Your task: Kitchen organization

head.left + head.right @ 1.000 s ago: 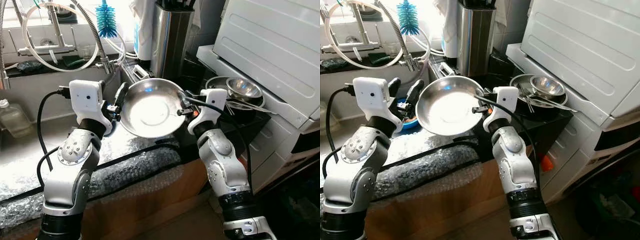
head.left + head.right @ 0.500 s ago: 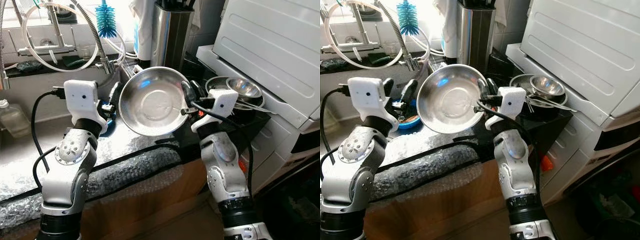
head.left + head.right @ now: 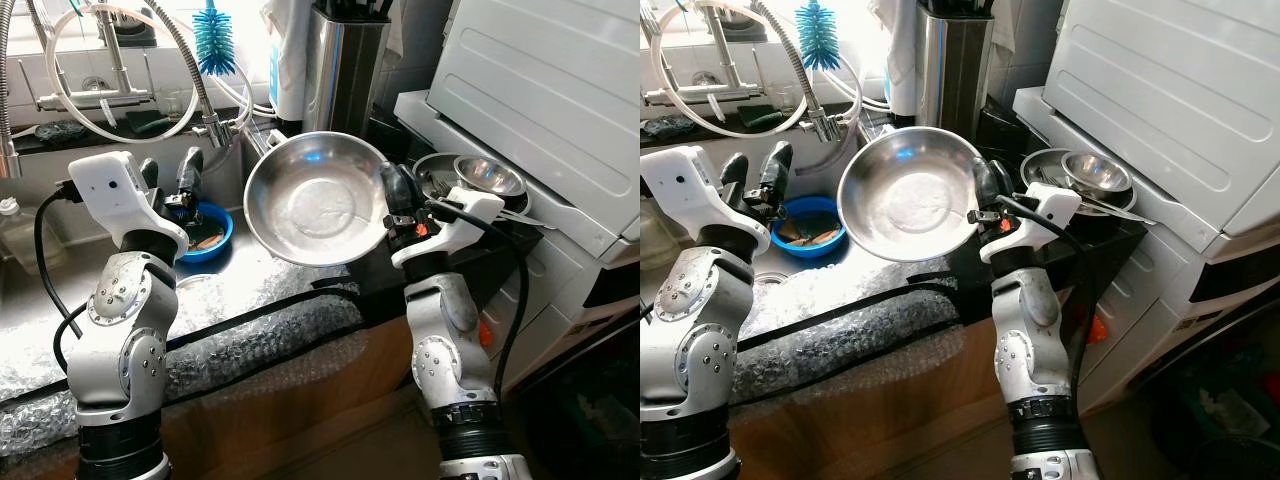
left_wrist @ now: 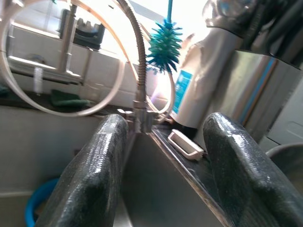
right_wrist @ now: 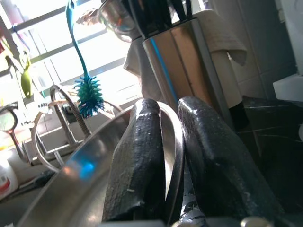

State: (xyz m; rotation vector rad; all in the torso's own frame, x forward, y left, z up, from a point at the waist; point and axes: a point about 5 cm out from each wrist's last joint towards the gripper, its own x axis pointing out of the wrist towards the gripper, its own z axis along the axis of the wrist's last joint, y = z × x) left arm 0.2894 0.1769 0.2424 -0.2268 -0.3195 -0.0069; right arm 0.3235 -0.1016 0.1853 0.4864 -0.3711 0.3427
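Right claw pinching the rim of a steel bowl tilted above the sink edge, left claw spread wide, holding nothing, over a blue dish

Our right gripper pinches the rim of a steel bowl, held tilted in the air with its hollow facing us, above the counter edge. Our left gripper stands apart from it with fingers spread, over the sink. A blue bowl with scraps sits in the sink just below. A teal bottle brush hangs near the faucet hose. Behind the held bowl stands a steel knife block; to its right, stacked steel bowls rest with utensils on a dark surface.
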